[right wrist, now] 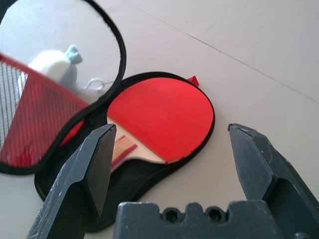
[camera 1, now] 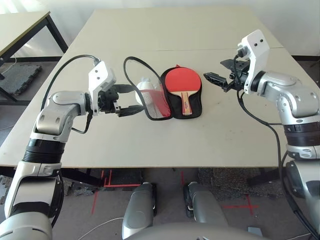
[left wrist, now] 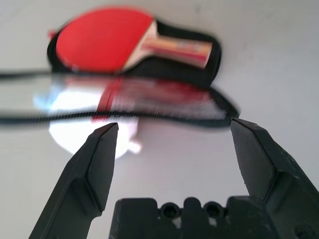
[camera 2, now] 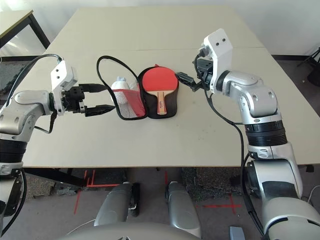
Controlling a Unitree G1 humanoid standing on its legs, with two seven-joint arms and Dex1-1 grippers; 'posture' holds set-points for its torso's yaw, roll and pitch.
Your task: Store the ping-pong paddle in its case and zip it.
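Both pincers, left gripper [camera 1: 129,100] and right gripper [camera 1: 216,74], hover open beside the case [camera 1: 189,111] mid-table, paddle [camera 1: 182,81] inside; its floppy lid (probably light) wants an edge-trim grip.

Through the left wrist camera I see my left gripper [left wrist: 172,134] spread wide, fingers apart. Beyond them the case [left wrist: 214,59] lies open on the counter [left wrist: 269,30], its raised flap nearest me, the ping-pong paddle [left wrist: 104,37] resting on the black lining. A white blurred object [left wrist: 75,132] sits behind the flap.
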